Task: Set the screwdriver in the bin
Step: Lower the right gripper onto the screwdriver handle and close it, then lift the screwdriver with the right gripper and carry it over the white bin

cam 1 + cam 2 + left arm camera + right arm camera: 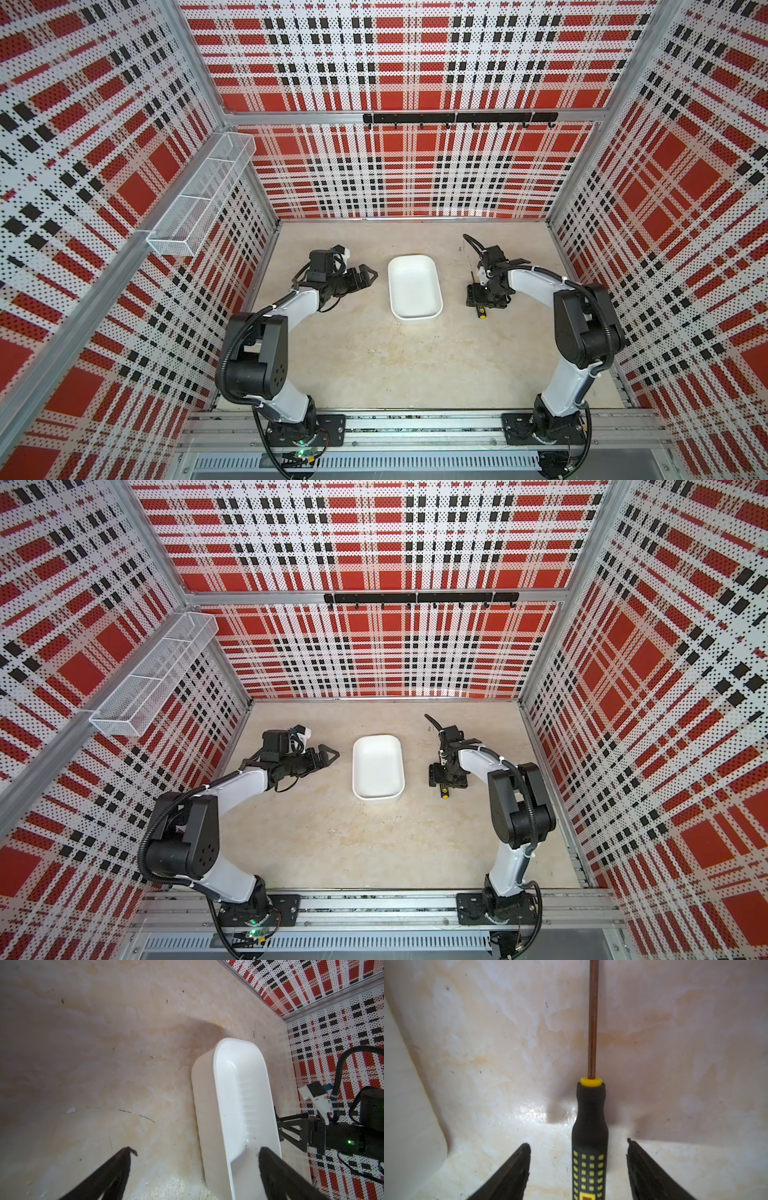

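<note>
Right of the bin (415, 291), on bare worktop (353, 353), the screwdriver (479, 310) lies flat alongside the bin's long right rim, with its shaft toward the back wall and its yellow end cap toward the front rail. A narrow strip of worktop separates it from that rim, so the two are near but apart. The right tool (478, 300) hangs pointing down over the handle. Its wrist view shows it released, one finger (512, 1167) on each side of the dotted black grip, with bare worktop showing in both gaps and neither pad touching. The bin's outer wall curves along one edge of that view, close to the nearer finger. The bin is empty, with its whole rim unobstructed in both top views. On its other side the left tool (371, 276) is also spread and holds nothing, its tips pointing at the bin's left rim and stopping just short of it. Open worktop lies in front of the bin between the two arms, and more lies behind it up to the back wall.
</note>
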